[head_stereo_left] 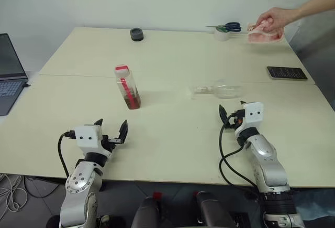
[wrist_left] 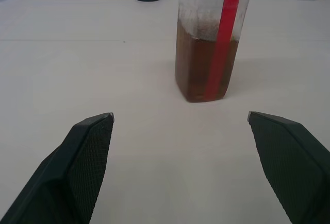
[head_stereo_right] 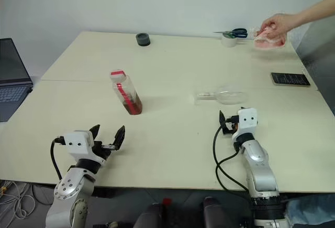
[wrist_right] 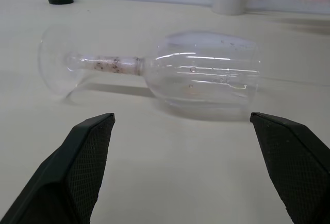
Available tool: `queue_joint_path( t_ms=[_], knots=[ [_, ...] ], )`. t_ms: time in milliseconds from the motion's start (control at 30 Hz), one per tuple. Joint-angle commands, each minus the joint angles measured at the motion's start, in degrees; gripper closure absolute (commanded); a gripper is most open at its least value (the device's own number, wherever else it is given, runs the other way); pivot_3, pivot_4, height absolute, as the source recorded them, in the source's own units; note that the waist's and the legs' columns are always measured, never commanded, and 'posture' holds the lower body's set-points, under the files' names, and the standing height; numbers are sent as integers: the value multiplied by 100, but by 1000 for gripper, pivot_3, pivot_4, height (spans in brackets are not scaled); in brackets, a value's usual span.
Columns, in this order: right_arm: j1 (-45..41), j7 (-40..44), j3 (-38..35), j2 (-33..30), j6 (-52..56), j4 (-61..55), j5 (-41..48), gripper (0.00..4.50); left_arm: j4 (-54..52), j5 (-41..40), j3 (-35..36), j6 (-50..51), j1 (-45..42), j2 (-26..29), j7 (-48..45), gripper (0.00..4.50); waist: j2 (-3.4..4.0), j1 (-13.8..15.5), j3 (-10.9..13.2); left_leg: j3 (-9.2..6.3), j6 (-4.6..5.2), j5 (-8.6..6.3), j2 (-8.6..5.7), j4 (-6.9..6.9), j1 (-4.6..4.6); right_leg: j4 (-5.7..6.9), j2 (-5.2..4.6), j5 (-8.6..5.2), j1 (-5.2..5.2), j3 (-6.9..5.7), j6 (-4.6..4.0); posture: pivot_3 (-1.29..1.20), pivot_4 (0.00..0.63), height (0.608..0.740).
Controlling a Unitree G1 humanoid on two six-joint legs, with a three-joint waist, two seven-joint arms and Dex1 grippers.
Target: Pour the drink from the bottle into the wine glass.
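Observation:
The bottle (head_stereo_left: 127, 86) stands upright left of the table's centre, capped red and white, with a red strip down its side. The reddish-brown drink (wrist_left: 205, 64) fills about its lower half. The wine glass (head_stereo_left: 217, 90) lies on its side right of centre, its foot toward the bottle and its bowl (wrist_right: 203, 74) pointing right. My left gripper (head_stereo_left: 111, 128) is open near the front edge, a short way before the bottle. Open as well, my right gripper (head_stereo_left: 232, 114) sits just in front of the lying glass, holding nothing.
A person's hand (head_stereo_left: 272, 21) holds a pink item at the table's far right. Scissors (head_stereo_left: 228, 27) on a tape roll, a dark round cap (head_stereo_left: 136, 34) and a black phone (head_stereo_left: 286, 73) lie farther back. A laptop (head_stereo_left: 9, 76) sits at the left.

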Motion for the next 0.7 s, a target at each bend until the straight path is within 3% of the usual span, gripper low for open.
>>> queue_joint_path(
  t_ms=[33, 433, 567, 700],
  knots=[
    [47, 29, 25, 25, -18, -314, -11, 0, -247, 34, -4, -103, -83, -24, 48, 26, 0, 0, 0, 0, 0, 0, 0, 0, 0, 0, 0, 0, 0, 0, 0, 0, 150, 740],
    [-62, 276, 112, -43, -8, -411, 32, 0, -360, 19, -35, -22, -522, -261, 324, 26, 0, 9, 0, 1, 0, 0, -1, 2, 0, 0, 0, 1, 1, 0, 1, 0, 150, 740],
    [-268, 1234, 330, -401, 425, -1102, 627, 0, -595, 162, -216, 361, -882, -239, 507, 26, 1, 10, 1, -1, 0, 0, -1, 2, 0, 1, 0, 1, 2, -1, 1, 0, 150, 740],
    [-1051, 1945, 600, -689, 927, -1278, 1025, 0, -837, 295, -395, 926, -1387, -335, 900, 26, 1, -11, 1, -2, 0, 0, -2, 8, 4, 7, 3, 3, 6, -1, 5, 0, 150, 740]
  ],
)
